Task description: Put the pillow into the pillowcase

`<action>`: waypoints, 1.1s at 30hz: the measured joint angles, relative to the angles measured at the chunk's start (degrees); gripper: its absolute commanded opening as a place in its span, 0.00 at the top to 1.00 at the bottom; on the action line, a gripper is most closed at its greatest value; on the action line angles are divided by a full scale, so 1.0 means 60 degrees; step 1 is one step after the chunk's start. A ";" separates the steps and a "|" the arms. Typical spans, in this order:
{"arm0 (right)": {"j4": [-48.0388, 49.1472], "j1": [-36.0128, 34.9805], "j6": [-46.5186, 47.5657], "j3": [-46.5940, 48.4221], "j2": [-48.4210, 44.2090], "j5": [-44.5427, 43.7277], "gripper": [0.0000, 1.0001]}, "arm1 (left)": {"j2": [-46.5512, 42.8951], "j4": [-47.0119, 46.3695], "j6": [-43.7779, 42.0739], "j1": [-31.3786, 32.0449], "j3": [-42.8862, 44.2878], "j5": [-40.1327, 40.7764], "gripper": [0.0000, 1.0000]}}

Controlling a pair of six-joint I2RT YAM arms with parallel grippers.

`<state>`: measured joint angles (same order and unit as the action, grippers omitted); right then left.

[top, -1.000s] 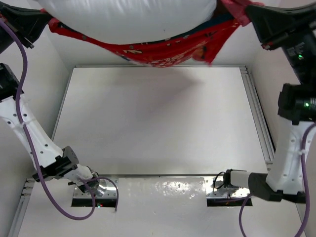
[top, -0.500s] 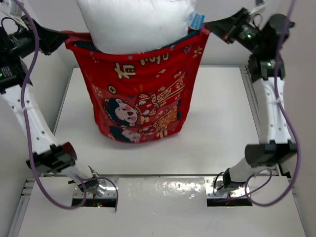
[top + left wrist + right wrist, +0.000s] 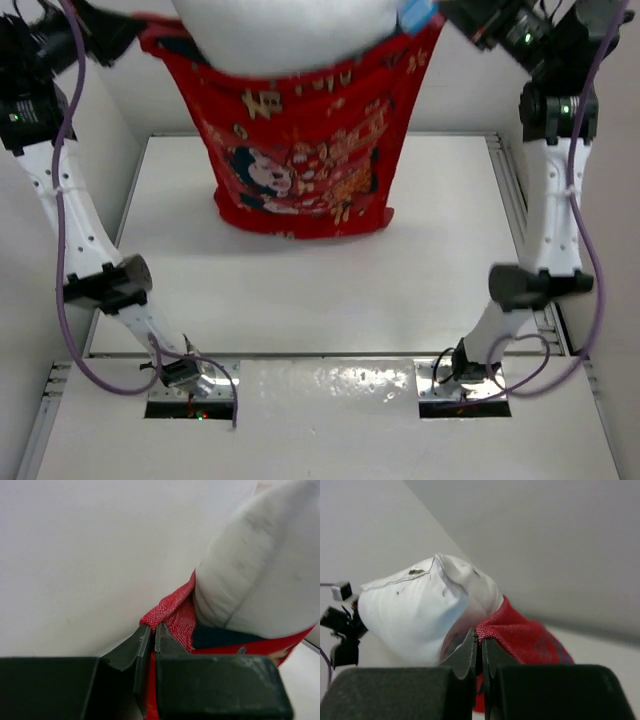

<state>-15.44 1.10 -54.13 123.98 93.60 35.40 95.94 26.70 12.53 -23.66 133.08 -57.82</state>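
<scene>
Pillowcase: the pillowcase (image 3: 300, 150) is bright red cloth with gold characters, small patterns and a cartoon print. One round cartoon face shows at its left, and the rest is too blurred for me to count figures.
Pillowcase, where: it hangs mouth-up over the far part of the table (image 3: 300, 300), held by its two top corners. I cannot tell whether its bottom hem touches the table.
Pillowcase, shape: it is stretched wide at the mouth, narrower and sagging toward the bottom, with a small fold sticking out at the lower right corner.
Inside of the case: a dark blue lining (image 3: 220, 635) shows just under the rim in the left wrist view.
Pillow: the pillow (image 3: 285, 35) is plain white, plump and soft. Its lower part sits in the mouth of the case, and its top bulges out and runs off the upper edge of the overhead view.
Tag: a blue tag (image 3: 415, 15) sits at the pillow's right edge, just beside the right corner of the case.
Left fingers: the left fingers (image 3: 145, 639) are pressed together on the red rim at the left corner.
Right fingers: the right fingers (image 3: 470, 652) are pinched on the red rim at the right corner, with white pillow bulging just behind.
Count: one pillow, one pillowcase, one tag, two arms raised high.
</scene>
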 measured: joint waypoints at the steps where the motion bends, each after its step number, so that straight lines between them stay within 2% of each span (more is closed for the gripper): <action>1: -0.0015 0.0138 -0.0277 0.1647 0.0954 0.0084 1.00 | 0.0754 -0.0178 0.0291 0.0062 0.1508 -0.0036 0.99; 2: 0.0499 0.0375 -0.0692 0.2896 0.1800 0.0025 1.00 | 0.1457 -0.0845 0.0743 0.0026 0.2667 -0.0018 0.99; 3: 0.1133 0.0601 -0.1122 0.3126 0.2091 -0.0062 1.00 | 0.1661 -0.1781 0.1082 -0.0058 0.2710 0.0095 1.00; 4: 0.1927 0.0943 -0.1650 0.2463 0.1887 -0.0066 1.00 | 0.1384 -0.2397 0.1304 -0.0109 0.2044 0.0120 1.00; 6: 0.3432 0.1479 -0.2102 -0.0688 0.0346 -0.0160 1.00 | 0.0375 -0.2852 0.1082 0.0120 0.0299 0.0222 1.00; 8: 0.3650 0.1705 -0.1668 -0.3027 -0.1231 -0.0521 1.00 | -0.0546 -0.2422 0.0361 0.0488 -0.0954 0.0353 1.00; 10: 0.3381 0.1377 -0.1158 -0.4226 -0.2200 -0.0805 1.00 | -0.0976 -0.1413 -0.0499 0.0907 -0.1923 0.0444 1.00; 12: 0.2747 0.0845 -0.1016 -0.3818 -0.1971 -0.0404 1.00 | -0.0681 -0.0015 -0.0980 0.1089 -0.1625 0.0448 1.00; 13: 0.2499 0.0758 -0.1009 -0.3126 -0.1512 -0.0211 1.00 | -0.0135 0.0641 -0.0976 0.1078 -0.0546 0.0433 1.00; 14: 0.1861 0.0754 -0.1013 -0.1872 -0.0692 -0.0098 1.00 | 0.0801 0.0769 -0.0761 0.0994 0.0871 0.0448 1.00; 15: 0.1446 0.0823 -0.1056 -0.0423 0.0240 -0.0120 1.00 | 0.1519 0.0477 -0.0503 0.0852 0.1643 0.0481 1.00; 17: 0.1453 0.1071 -0.1308 0.1322 0.1450 -0.0095 1.00 | 0.1923 -0.0346 0.0164 0.0455 0.1326 0.0397 1.00; 19: 0.2127 0.1490 -0.1657 0.0310 0.1005 -0.0273 1.00 | 0.1155 -0.1053 0.0215 0.0186 -0.0393 0.0681 1.00; 20: 0.2787 0.1851 -0.1694 -0.1100 0.0248 -0.0641 1.00 | 0.0648 -0.1056 0.0022 0.0102 -0.1202 0.0947 1.00; 22: 0.2911 0.2328 -0.1515 -0.3257 -0.1180 -0.1351 1.00 | -0.0029 -0.0601 -0.0586 0.0018 -0.1949 0.1381 1.00; 23: 0.2732 0.2353 -0.1486 -0.3486 -0.1475 -0.1421 1.00 | -0.0084 -0.0106 -0.0816 0.0040 -0.1705 0.1435 1.00; 25: 0.2728 0.2335 -0.1949 -0.2218 -0.0947 -0.0929 1.00 | 0.0750 0.0823 -0.0823 0.0029 0.0306 0.1355 1.00; 27: 0.2845 0.2492 -0.2324 0.0346 0.0266 -0.0801 1.00 | 0.1599 -0.0113 0.0000 -0.0353 0.1942 0.1013 1.00; 28: 0.3089 0.2721 -0.2455 0.1249 0.0674 -0.0885 1.00 | 0.1617 -0.0765 0.0423 -0.0637 0.1953 0.0849 1.00; 29: 0.3355 0.2922 -0.2528 0.1348 0.0667 -0.0943 1.00 | 0.1351 -0.1650 0.0765 -0.0849 0.1333 0.0714 1.00; 31: 0.4044 0.3085 -0.2659 0.0066 -0.0222 -0.1137 1.00 | 0.0302 -0.2466 0.0969 -0.1027 -0.0444 0.0747 1.00; 33: 0.4594 0.2277 -0.2127 -0.2550 -0.1778 -0.1297 0.88 | -0.0630 -0.2659 0.0794 -0.0674 -0.1701 0.0659 1.00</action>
<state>12.12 14.76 -66.89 108.68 82.94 27.62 92.16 10.74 17.30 -27.70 122.87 -53.87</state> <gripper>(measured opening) 0.032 0.026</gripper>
